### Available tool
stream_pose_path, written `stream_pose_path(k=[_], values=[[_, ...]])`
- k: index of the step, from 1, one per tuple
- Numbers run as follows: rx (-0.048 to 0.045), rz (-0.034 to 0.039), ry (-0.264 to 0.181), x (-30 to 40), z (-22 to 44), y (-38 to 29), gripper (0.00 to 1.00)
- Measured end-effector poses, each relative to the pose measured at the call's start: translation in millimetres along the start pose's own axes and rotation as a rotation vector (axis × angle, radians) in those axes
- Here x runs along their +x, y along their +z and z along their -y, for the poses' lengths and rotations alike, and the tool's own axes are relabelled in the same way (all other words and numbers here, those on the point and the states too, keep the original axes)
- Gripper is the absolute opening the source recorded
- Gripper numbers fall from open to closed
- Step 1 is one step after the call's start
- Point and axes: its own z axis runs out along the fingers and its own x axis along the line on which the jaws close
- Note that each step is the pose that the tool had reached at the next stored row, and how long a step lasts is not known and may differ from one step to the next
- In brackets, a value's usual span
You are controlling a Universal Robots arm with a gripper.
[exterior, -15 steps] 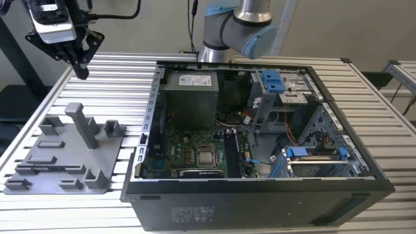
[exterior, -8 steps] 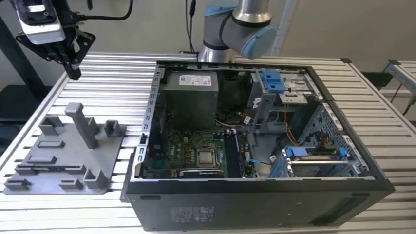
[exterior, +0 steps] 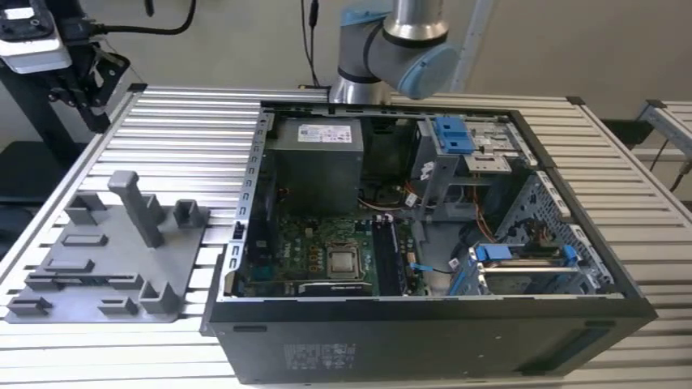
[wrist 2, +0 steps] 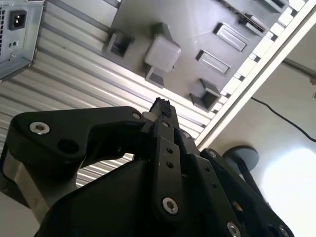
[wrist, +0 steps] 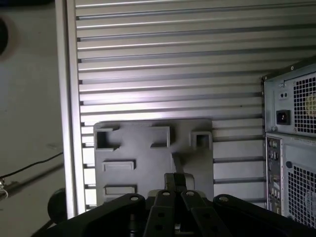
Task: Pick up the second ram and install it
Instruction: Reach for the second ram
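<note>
Claw [wrist 2: 160,105] is seen narrow in both wrist views, fingertips pressed together with nothing gripped, poised over the grey fixture plate [wrist: 143,170] near its tall post [wrist 2: 163,52]. Second ram [exterior: 92,281] is seen as a thin dark strip on edge in a plate slot, apart from the claw. Open computer case [exterior: 433,340] is set just beside the plate on the slatted tabletop [exterior: 194,121].

A grey fixture plate [exterior: 113,275] lies on the slatted table [exterior: 184,138] beside an open computer case [exterior: 433,340].

We count one computer case [exterior: 433,344], one arm [exterior: 395,49], one tool [wrist 2: 160,104], one fixture plate [exterior: 103,261] bearing perhaps six posts [exterior: 138,207].
</note>
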Motion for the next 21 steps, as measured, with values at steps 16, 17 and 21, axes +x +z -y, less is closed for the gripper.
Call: stream_pose_path(k=[16,17,21], values=[[0.0006,-0.0026,-0.055,29.6,1.5,2.4,0.11],[0.0006,-0.0028,-0.057,31.7,1.5,2.5,0.11],[0.0007,-0.0031,-0.064,39.0,1.9,2.8,0.11]])
